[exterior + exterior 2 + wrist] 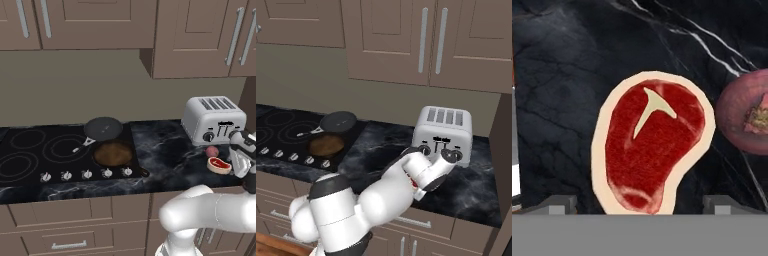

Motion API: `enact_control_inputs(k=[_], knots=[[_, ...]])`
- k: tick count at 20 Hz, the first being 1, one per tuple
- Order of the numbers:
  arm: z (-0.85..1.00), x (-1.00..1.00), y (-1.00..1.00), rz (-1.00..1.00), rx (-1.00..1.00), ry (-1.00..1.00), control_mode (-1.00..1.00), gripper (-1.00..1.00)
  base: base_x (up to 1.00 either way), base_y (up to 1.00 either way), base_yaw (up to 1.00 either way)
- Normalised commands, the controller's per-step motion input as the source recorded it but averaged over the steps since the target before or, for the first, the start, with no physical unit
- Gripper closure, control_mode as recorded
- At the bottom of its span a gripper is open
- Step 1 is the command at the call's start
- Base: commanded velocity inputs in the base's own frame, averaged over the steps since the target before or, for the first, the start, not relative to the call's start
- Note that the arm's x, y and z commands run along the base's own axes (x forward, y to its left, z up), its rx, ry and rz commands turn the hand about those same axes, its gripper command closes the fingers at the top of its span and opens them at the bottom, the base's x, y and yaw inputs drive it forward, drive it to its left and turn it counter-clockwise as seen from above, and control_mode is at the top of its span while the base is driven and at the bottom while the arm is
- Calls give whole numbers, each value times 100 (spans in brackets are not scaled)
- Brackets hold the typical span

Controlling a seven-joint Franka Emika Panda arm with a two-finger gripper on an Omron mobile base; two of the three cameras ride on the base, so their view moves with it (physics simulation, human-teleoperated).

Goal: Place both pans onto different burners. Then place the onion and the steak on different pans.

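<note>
Steak (654, 145) lies flat on the dark marble counter (567, 75), right of the cooktop (30, 150) and near the toaster (214, 120), between the spread, empty fingers (559, 204) of the gripper (639, 206) poised over it. The slab is thin, so the tips may scrape stone or slide off its rim, and the onion (747, 120) just beside could get nudged and roll. Both pans (103, 128) sit at the cooktop's right. No writing is readable.

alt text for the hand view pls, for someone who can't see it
A raw red steak with a pale fat rim and a small white bone mark lies flat on dark marbled counter, centred just ahead of the open gripper, whose two grey fingertips stand either side of its near end. A pinkish-red onion sits beside it at the right edge, partly cut off.
</note>
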Motion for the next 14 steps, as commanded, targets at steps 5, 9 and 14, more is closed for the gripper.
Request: enact_control_inputs(k=[5,9,14], knots=[[-21,10,0,0,4,5,-100,-100,0,0,0],[-22,1,0,0,2,3,-100,-100,0,0,0],[-19,0,0,0,0,2,-100,-100,0,0,0]])
